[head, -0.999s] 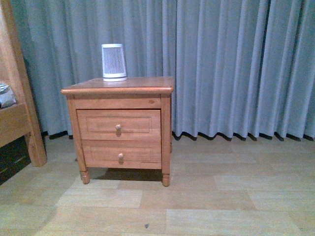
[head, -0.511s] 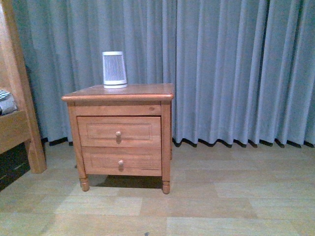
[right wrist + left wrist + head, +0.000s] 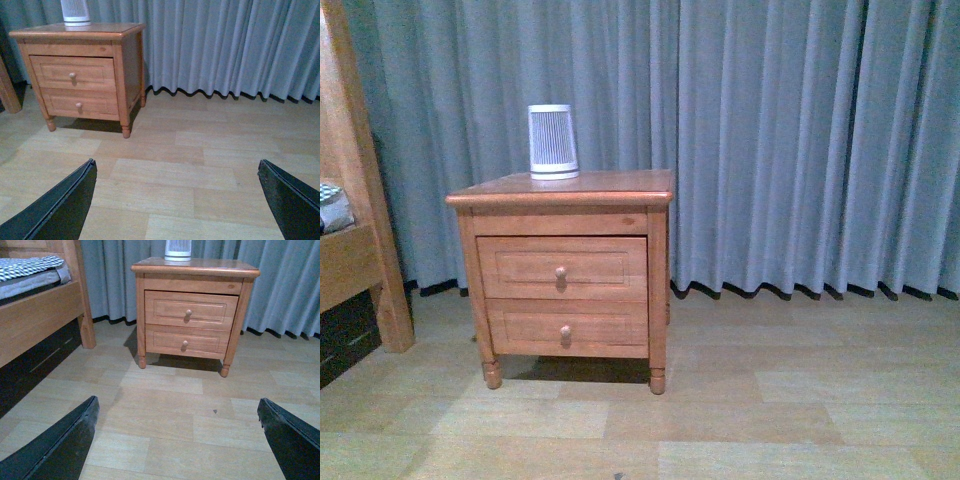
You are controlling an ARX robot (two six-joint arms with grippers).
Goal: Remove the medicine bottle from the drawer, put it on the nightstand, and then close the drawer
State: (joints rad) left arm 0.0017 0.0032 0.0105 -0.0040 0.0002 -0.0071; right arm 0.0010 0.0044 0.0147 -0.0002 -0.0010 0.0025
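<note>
Unmoved, drawer (image 3: 210, 310) lies well beyond left pincer (image 3: 176, 401)

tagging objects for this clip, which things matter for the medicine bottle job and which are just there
For the job: nightstand; upper drawer, shut; its knob. The medicine bottle is not in view.
Just there: white ribbed device on the nightstand top; lower drawer; bed frame; curtain.

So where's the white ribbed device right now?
In the front view the white ribbed device stands upright on the nightstand, left rear of its top, curtain behind.
</note>
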